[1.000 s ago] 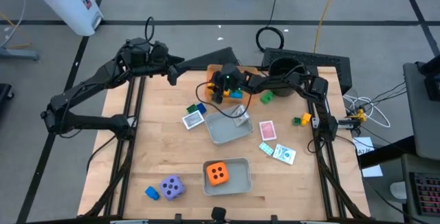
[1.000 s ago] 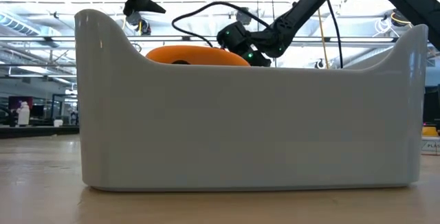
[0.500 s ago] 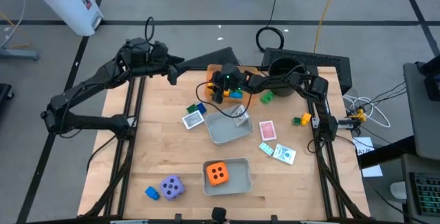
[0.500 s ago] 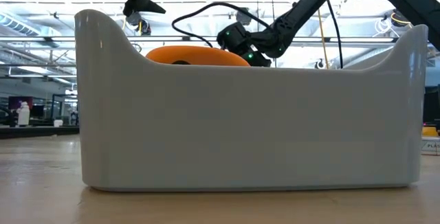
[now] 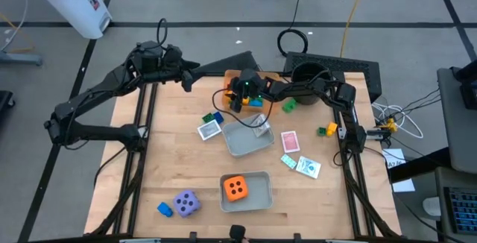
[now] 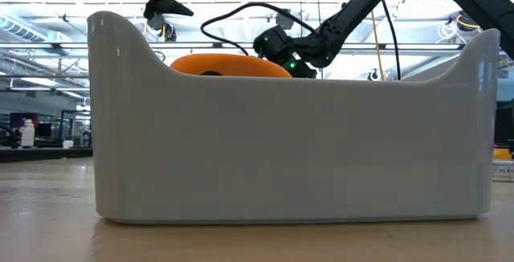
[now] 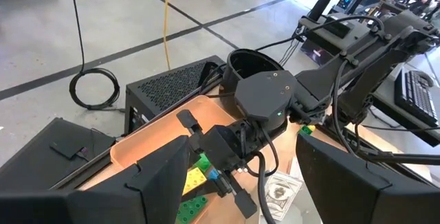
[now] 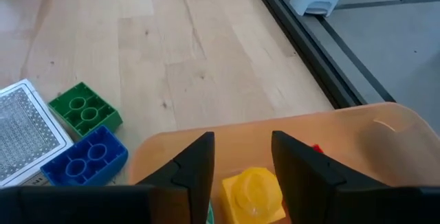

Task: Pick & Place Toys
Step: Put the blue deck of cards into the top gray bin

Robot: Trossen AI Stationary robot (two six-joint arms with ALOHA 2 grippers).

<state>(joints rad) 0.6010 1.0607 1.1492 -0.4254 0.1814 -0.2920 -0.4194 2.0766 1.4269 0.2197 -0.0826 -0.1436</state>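
hidden: orange die (image 6: 229, 63) mostly behind grey tray (image 6: 289, 145)

1. Hardly anything has altered since the earlier pictures: from above and from table height, no arm and no toy has visibly shifted.
2. The one change is at the right gripper (image 8: 239, 157) over the orange tray (image 8: 357, 124): its fingers have eased a little further apart. A yellow brick (image 8: 253, 193) now sits between them, seemingly loose.
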